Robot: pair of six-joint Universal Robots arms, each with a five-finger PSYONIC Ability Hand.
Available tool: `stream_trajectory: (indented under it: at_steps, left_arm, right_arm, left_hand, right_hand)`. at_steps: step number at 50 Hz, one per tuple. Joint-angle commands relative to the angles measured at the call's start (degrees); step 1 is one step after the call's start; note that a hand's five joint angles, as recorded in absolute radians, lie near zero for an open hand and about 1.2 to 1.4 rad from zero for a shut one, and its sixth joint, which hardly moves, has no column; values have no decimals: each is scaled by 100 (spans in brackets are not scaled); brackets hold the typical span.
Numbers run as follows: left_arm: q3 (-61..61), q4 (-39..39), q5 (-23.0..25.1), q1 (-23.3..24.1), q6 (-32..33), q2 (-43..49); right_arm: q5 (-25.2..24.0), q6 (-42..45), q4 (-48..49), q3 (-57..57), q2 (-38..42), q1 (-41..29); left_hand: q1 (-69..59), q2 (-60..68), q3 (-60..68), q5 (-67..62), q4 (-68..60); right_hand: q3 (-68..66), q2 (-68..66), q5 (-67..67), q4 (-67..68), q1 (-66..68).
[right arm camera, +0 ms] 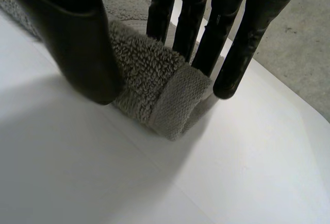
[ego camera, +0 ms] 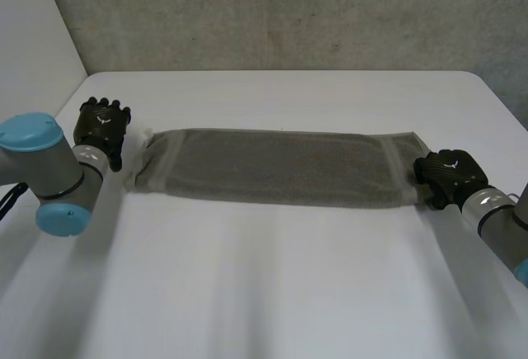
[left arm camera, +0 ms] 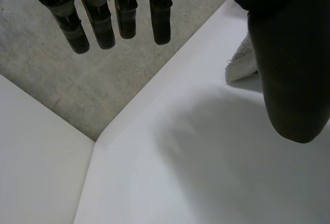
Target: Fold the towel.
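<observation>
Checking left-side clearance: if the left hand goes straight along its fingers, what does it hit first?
Probably bare table near its back corner; left hand is open, towel lies beside its thumb, off that line. Depth unclear.

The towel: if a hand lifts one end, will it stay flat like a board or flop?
Probably flop: the towel curls up where the right hand pinches its end. Its looped pile looks rough, so it likely won't slip out. It is long and thick-looking, so the rest would probably drag along the table.
</observation>
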State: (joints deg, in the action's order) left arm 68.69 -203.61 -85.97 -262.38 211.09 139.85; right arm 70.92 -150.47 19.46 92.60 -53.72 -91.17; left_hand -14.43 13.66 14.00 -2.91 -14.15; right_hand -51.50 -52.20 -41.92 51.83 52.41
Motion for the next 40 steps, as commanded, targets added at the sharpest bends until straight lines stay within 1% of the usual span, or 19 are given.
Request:
stream_trajectory:
  at_steps: [1,2,9,12,14,16,19,21,22,24,30,31,33,34,35,36,37,38,40]
  left_arm:
    - [206,14,1,21,-41,-133]
    - [206,14,1,21,-41,-133]
    - [478,23,1,21,-85,-580]
    - [558,32,1,12,-129,-713]
    - [768,58,10,12,-251,-984]
    - [882,58,19,3,-330,-1151]
    - [1154,75,28,-32,-471,-1485]
    - [1305,67,45,-50,-533,-1653]
    - [1453,67,54,-58,-594,-1845]
    - [1593,67,63,-67,-664,-2030]
    - [2060,67,89,-32,-1024,-2584]
    - [2061,67,89,-32,-1025,-2585]
    - [2192,67,89,20,-1349,-2856]
    - [2192,67,89,21,-1351,-2858]
    - [2245,67,89,29,-1533,-2962]
    - [2245,67,89,30,-1535,-2963]
    - [2280,67,98,47,-1735,-3059]
    - [2298,67,89,56,-1955,-3164]
    - [2298,76,98,82,-2098,-3244]
  right_arm:
    - [53,-9,6,-93,72,-6]
    - [106,0,6,-102,63,-6]
    - [238,62,-56,-110,-69,38]
    - [238,245,-91,-58,-217,91]
    - [229,378,-109,-14,-306,205]
    - [151,693,-222,56,-472,529]
    - [133,914,-320,39,-543,689]
    - [89,1316,-582,-75,-640,1038]
    - [89,1318,-583,-75,-640,1040]
    - [19,1633,-811,-355,-728,1364]
    - [-184,1696,-1128,-998,-754,1409]
    - [-184,1670,-1233,-1233,-772,1383]
    - [-193,1644,-1330,-1420,-816,1286]
    - [-193,1600,-1409,-1594,-894,1060]
    - [-175,1539,-1436,-1752,-965,675]
    - [-175,1538,-1436,-1754,-965,671]
    - [-149,1443,-1418,-1911,-983,245]
    - [-149,1442,-1418,-1912,-983,240]
    - [-114,1284,-1401,-2227,-948,-608]
  left_hand:
    - [371,-295,-328,219,344]
    - [371,-295,-328,219,344]
    - [388,-311,-345,236,360]
    - [388,-311,-345,236,360]
    - [388,-311,-345,236,360]
    - [388,-311,-345,236,360]
    - [404,-328,-362,252,377]
    - [421,-345,-379,269,394]
    - [421,-345,-379,269,394]
    - [421,-345,-379,269,394]
    - [421,-345,-379,269,394]
    - [421,-345,-379,269,394]
    - [421,-345,-379,269,394]
    - [421,-345,-379,269,394]
    - [421,-345,-379,269,394]
    - [421,-345,-379,269,394]
    - [421,-345,-379,269,394]
    - [421,-345,-379,269,394]
    - [421,-345,-379,269,394]
  right_hand:
    - [-2024,-1954,-1982,1990,1933]
    - [-2714,-2644,-2673,2681,2624]
    - [-2850,-2780,-2808,2817,2759]
    - [-2850,-2780,-2808,2817,2759]
    - [-2850,-2780,-2808,2817,2759]
    - [-2850,-2780,-2808,2817,2759]
    - [-2850,-2780,-2808,2817,2759]
    - [-2850,-2780,-2808,2817,2759]
    - [-2850,-2780,-2808,2817,2759]
    - [-2850,-2780,-2808,2817,2759]
    - [-2850,-2780,-2808,2817,2759]
    - [-2850,-2780,-2808,2817,2759]
    - [-2850,-2780,-2808,2817,2759]
    - [-2850,-2780,-2808,2817,2759]
    - [-2850,-2780,-2808,2817,2759]
    - [-2850,-2780,-2808,2817,2759]
    - [-2850,-2780,-2808,2817,2759]
    - [-2850,-2780,-2808,2817,2759]
    - [-2850,-2780,-2808,2817,2759]
